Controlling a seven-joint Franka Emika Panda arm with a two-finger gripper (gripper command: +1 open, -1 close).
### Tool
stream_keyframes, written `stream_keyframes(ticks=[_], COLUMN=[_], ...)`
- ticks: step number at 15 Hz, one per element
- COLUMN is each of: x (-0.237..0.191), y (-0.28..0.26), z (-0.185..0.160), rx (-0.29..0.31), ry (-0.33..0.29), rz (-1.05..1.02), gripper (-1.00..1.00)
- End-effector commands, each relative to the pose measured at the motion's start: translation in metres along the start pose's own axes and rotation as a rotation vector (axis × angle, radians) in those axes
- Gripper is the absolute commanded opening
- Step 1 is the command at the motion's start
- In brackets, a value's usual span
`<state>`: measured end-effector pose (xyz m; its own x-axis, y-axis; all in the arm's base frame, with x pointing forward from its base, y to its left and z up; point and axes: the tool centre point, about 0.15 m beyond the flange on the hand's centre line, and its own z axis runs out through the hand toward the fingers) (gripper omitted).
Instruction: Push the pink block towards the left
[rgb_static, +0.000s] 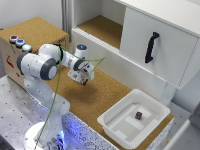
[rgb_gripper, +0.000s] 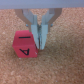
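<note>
In the wrist view the pink block (rgb_gripper: 23, 44), a small reddish-pink cube with dark markings on its face, sits on the cork surface. My gripper (rgb_gripper: 40, 41) is a little above the cork with its fingers (rgb_gripper: 44, 30) drawn together, right beside the block and touching or nearly touching its side. Nothing is held between the fingers. In the exterior view the gripper (rgb_static: 85, 79) is low over the cork counter (rgb_static: 107, 95) near its middle, and the pink block is hidden behind it.
A white tray (rgb_static: 156, 107) at the exterior view's right holds a dark maroon cube (rgb_static: 138, 115). A white cabinet with a black handle (rgb_static: 151, 46) stands behind. A cardboard box (rgb_static: 35, 31) with small round buttons is at the left. The white cylinder (rgb_static: 81, 50) by the gripper is part of my arm.
</note>
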<state>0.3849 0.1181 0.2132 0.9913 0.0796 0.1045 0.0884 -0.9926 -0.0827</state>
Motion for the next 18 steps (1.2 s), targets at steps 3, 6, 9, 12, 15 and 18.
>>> stream_keyframes(ticks=[3, 6, 9, 12, 15, 18], x=[0.006, -0.005, -0.010, -0.010, -0.010, -0.010], y=[-0.009, -0.001, -0.004, -0.004, -0.004, -0.004], z=[-0.020, -0.076, -0.089, -0.089, -0.089, -0.089], rx=[0.008, 0.005, -0.003, -0.003, -0.003, -0.003], ry=[-0.067, -0.008, 0.014, 0.014, 0.014, 0.014], rz=[0.003, -0.017, -0.037, -0.037, -0.037, -0.037], gripper=[-1.00, 1.00, 1.00, 1.00, 1.00, 1.00])
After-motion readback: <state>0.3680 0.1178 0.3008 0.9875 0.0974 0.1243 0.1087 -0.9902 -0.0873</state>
